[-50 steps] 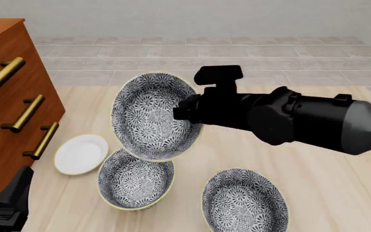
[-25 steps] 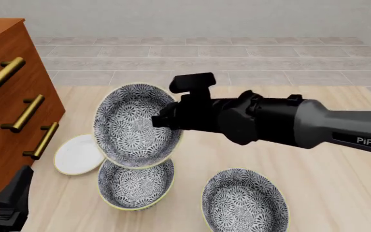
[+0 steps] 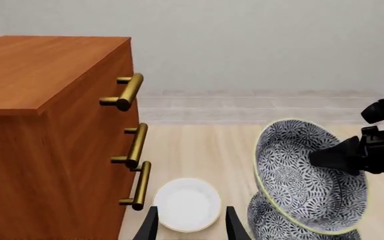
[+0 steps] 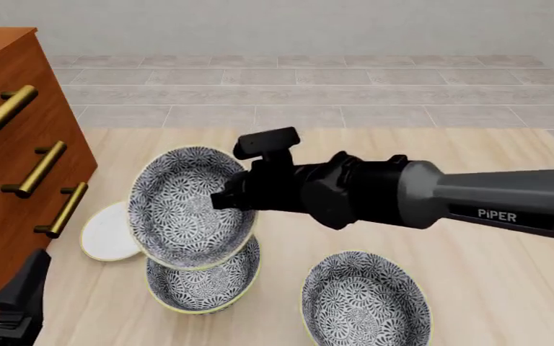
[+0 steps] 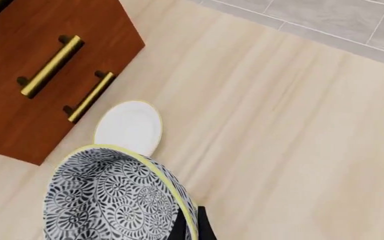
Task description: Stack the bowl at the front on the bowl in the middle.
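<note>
The bowl at the front (image 4: 182,209) is hanging tilted in the air, its rim pinched by the right pincer (image 4: 227,199), which is clenched on it. Directly beneath the pincer, the bowl in the middle (image 4: 205,285) is sitting on the table (image 4: 508,288); the tilt likely comes from the rim grip. The left pincer (image 3: 190,225) is resting released nearby, apparently idle, facing the small white dish (image 3: 186,205).

You had bright, even, sourceless light in all three views, with only faint soft shadows under the bowls (image 4: 200,277) on the table (image 4: 469,288), no glare on the dresser (image 3: 45,125) handles beyond a mild sheen, and crisp, undistorted renders without blur anywhere.
</note>
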You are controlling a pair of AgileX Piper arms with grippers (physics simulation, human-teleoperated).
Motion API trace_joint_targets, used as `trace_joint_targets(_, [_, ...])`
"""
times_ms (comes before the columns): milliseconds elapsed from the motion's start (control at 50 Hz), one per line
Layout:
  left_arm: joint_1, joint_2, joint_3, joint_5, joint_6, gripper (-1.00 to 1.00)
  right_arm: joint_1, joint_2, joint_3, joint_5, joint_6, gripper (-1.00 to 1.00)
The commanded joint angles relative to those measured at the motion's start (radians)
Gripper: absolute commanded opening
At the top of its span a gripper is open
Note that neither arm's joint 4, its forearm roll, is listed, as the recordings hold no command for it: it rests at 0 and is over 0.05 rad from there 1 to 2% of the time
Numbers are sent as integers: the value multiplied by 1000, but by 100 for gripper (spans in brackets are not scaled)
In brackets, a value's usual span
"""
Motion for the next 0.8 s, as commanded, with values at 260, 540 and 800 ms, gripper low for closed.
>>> trace_joint_targets(260, [7,0,0,3,11,100,8,-6,8,11,8,-100])
trace_joint_targets(540, [12,0,0,5,7,100,31,9,45,0,37,-100])
trace_joint_targets(800, [10,0,0,6,10,100,19,0,61,16,29,-100])
